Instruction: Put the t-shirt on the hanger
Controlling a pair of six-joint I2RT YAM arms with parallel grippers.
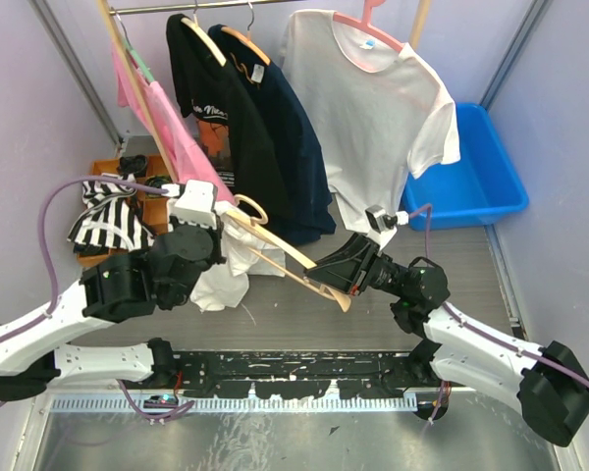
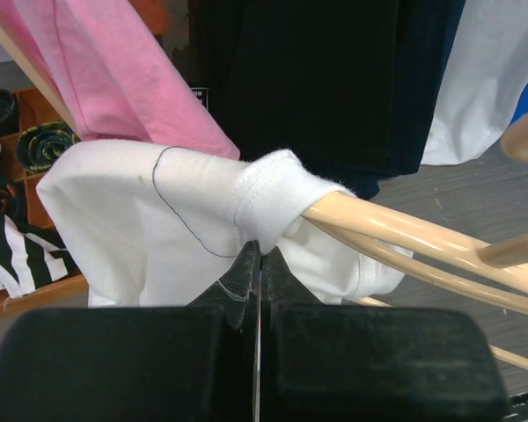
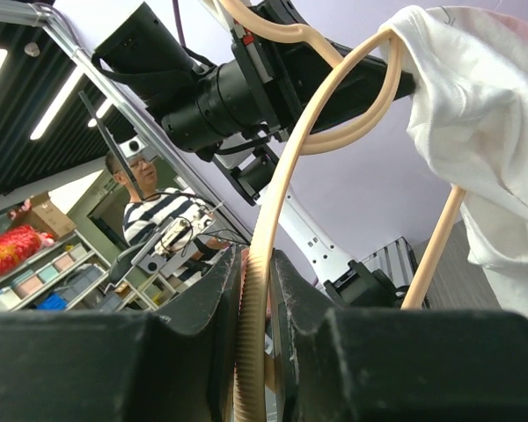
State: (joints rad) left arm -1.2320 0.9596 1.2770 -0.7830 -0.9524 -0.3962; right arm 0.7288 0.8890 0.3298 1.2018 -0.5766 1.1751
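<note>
Above the grey table (image 1: pixel 275 319), between lilac walls (image 1: pixel 569 88), the hanger (image 1: pixel 290 251) slants lengthwise between both arms; left gripper (image 2: pixel 260 255) pinches the t-shirt (image 2: pixel 141 220); right gripper (image 3: pixel 257 264) clamps the hanger.

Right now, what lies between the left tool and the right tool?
The wooden hanger, seen in the top view: the right tool clamps one end, and the other end sits inside the t-shirt the left tool pinches.

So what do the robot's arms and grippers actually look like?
Both the left arm and right arm have smooth white shells with bulky black joints, and a thin purple cable loops along each. A small white camera box sits at each wrist. The fingers are matte black wedges that taper to narrow tips.
</note>
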